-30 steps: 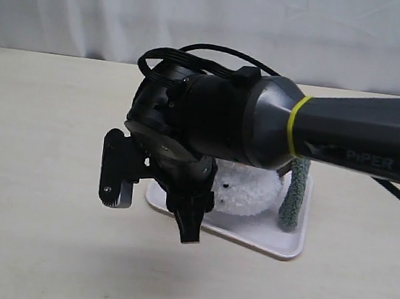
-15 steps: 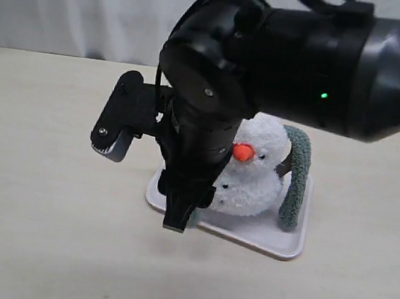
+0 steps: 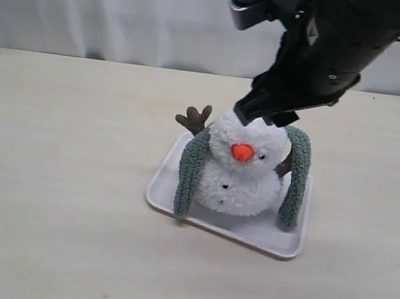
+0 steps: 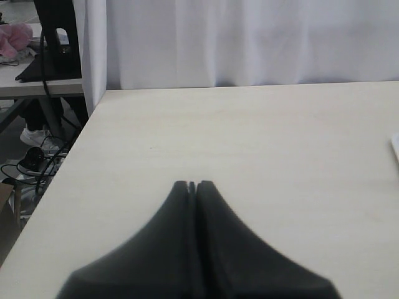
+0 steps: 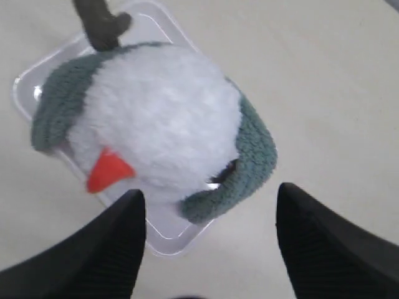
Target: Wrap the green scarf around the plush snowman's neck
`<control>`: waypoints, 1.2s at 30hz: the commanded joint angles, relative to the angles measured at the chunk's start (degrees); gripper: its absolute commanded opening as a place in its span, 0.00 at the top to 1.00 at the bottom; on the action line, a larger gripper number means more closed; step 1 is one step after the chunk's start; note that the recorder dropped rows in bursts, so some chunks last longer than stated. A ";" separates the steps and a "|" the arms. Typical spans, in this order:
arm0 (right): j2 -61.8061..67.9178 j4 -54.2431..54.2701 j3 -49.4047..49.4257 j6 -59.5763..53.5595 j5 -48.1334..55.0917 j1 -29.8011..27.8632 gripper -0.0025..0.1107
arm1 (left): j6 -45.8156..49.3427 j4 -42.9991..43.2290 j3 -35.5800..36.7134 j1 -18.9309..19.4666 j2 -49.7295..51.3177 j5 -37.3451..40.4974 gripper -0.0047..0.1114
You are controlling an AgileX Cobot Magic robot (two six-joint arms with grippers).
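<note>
Centre of the exterior frame, on a white tray (image 3: 280,241) set on the pale table (image 3: 58,176), you have:

1. Plush snowman (image 3: 243,187): upright, with its orange nose (image 3: 243,152) towards the camera. One brown twig arm (image 3: 195,118) sticks up at the upper left of the head.

2. Green scarf (image 3: 191,170): draped behind the snowman's neck (image 3: 217,160). One end hangs down the left of the body and the other down the right, both reaching the tray. The ends are uncrossed, and the front of the neck shows white plush.

3. Right gripper (image 5: 209,199): at the upper right of the exterior frame, just over the head. Its fingers are spread wide and hold nothing. You cannot tell whether it touches the plush.

4. Left gripper (image 4: 192,185): seen only by its own wrist camera. Its fingers are pressed together with nothing between them, over bare table, with a white curtain (image 4: 249,37) beyond.
</note>
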 commanded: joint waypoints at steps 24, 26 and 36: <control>-2.08 5.69 23.40 -1.99 -32.48 -14.99 0.44 | -0.38 0.12 0.09 0.10 -0.12 -0.39 0.96; -2.08 4.73 23.40 -0.05 -30.73 -15.61 0.44 | -0.38 0.12 0.09 0.10 -0.12 -0.39 0.96; -2.61 10.63 37.17 0.89 -46.66 -18.13 0.46 | -0.38 0.12 0.09 0.10 -0.12 -0.39 0.96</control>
